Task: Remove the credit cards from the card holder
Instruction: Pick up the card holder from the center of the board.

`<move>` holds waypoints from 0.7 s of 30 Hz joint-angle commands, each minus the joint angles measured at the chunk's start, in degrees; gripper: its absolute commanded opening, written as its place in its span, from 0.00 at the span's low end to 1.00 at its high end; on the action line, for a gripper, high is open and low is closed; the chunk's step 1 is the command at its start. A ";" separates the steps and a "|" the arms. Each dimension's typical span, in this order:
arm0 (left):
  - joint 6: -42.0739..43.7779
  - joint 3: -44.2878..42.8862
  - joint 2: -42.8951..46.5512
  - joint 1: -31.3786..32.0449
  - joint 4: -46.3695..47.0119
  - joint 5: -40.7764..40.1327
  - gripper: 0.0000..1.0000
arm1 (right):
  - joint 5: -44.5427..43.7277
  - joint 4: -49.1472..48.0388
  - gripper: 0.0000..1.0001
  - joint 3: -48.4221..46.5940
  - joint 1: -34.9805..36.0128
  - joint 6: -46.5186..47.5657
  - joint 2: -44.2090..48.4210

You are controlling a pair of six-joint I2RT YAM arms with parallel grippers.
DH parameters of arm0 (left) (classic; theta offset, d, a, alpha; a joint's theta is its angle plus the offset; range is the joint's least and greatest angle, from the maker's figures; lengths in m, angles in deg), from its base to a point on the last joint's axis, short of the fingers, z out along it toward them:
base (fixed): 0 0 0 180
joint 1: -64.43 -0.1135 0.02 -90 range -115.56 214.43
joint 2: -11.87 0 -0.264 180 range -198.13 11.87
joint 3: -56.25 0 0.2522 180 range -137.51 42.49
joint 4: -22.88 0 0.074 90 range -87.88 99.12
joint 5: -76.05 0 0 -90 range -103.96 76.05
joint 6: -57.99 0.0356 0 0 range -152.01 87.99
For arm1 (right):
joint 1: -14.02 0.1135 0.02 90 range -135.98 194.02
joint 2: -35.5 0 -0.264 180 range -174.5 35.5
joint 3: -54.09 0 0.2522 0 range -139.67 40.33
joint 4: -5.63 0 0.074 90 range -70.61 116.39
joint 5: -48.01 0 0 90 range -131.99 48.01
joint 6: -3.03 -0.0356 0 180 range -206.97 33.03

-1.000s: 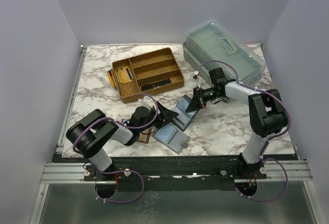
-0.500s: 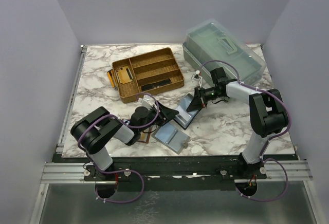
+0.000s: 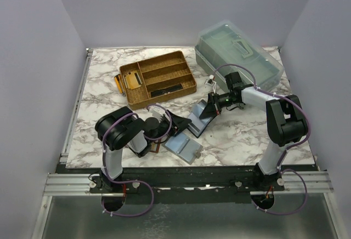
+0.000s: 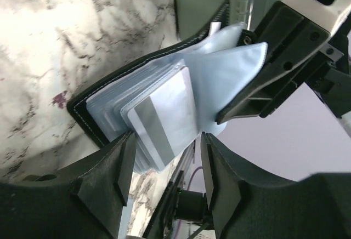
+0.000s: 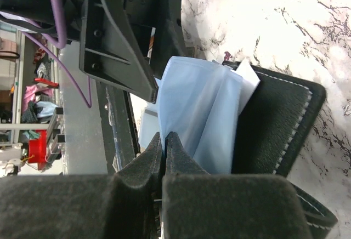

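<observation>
marble table (image 3: 98,85): left pincer (image 4: 167,138) flanks credit cards (image 4: 164,110) in card holder (image 4: 90,123).

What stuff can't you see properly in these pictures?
- Left wrist view: how many credit cards sit in the card holder; the front one hides the rest.
- Top view: the card holder looks too small, partly under the right gripper.

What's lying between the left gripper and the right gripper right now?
The open card holder, with credit cards poking out toward the left gripper, as the left wrist view shows.
</observation>
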 commanded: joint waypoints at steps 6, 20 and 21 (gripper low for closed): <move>-3.95 0.49 -2.69 0.31 13.80 0.45 0.59 | 3.00 0.46 0.00 -0.42 0.32 0.68 -0.77; -3.63 -0.16 0.08 0.32 13.88 -0.22 0.48 | 1.99 0.80 0.00 -0.71 0.30 0.98 -1.90; -3.65 -0.02 0.16 0.29 13.83 -0.42 0.47 | 1.89 0.82 0.00 -0.75 0.25 0.99 -2.00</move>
